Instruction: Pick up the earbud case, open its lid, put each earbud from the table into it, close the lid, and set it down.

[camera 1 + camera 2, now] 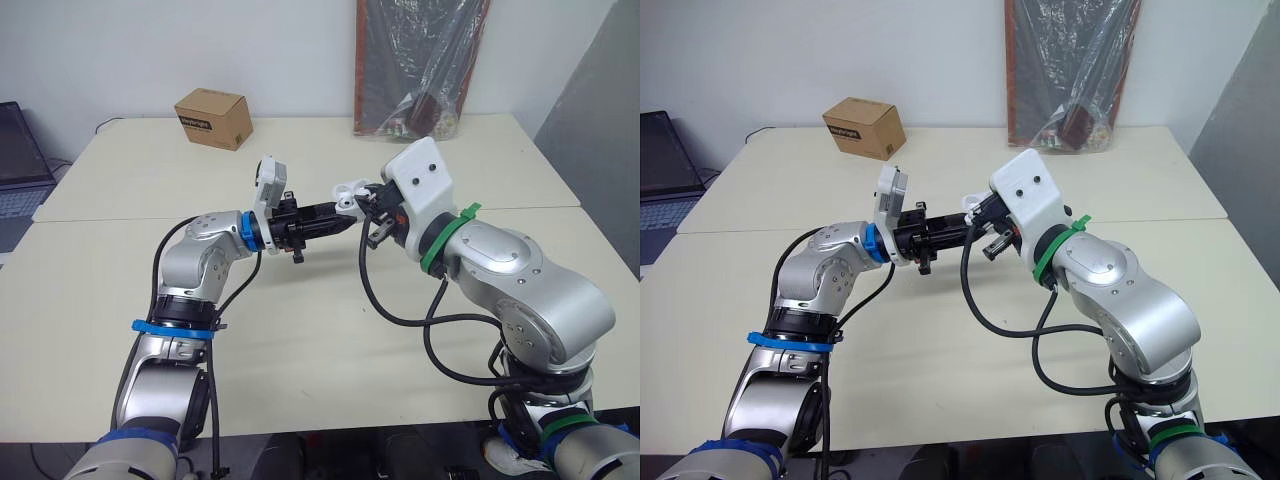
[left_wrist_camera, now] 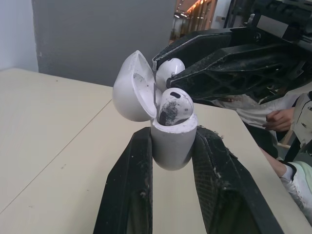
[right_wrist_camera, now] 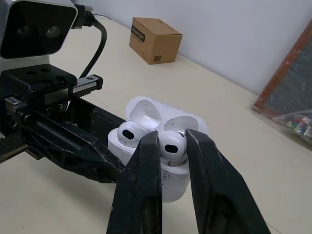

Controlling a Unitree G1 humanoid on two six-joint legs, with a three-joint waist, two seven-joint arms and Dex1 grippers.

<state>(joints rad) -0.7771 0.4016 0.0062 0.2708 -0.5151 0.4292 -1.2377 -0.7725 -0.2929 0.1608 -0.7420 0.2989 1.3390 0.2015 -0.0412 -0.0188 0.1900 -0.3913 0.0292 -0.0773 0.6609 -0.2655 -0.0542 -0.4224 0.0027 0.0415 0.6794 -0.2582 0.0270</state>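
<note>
Two earbuds are seated in the earbud case, which is clamped by its base between the fingers of the left gripper, with the lid swung back. One earbud is pinched between the fingers of the right gripper; the other earbud is lodged just beside them. Bare table is left open beneath both sets of fingertips. Print on the cardboard box, well beyond them, cannot be read.

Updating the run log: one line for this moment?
left gripper: holds earbud case, lid open | right gripper: grips earbud at case | other earbud: in case | held above table
</note>
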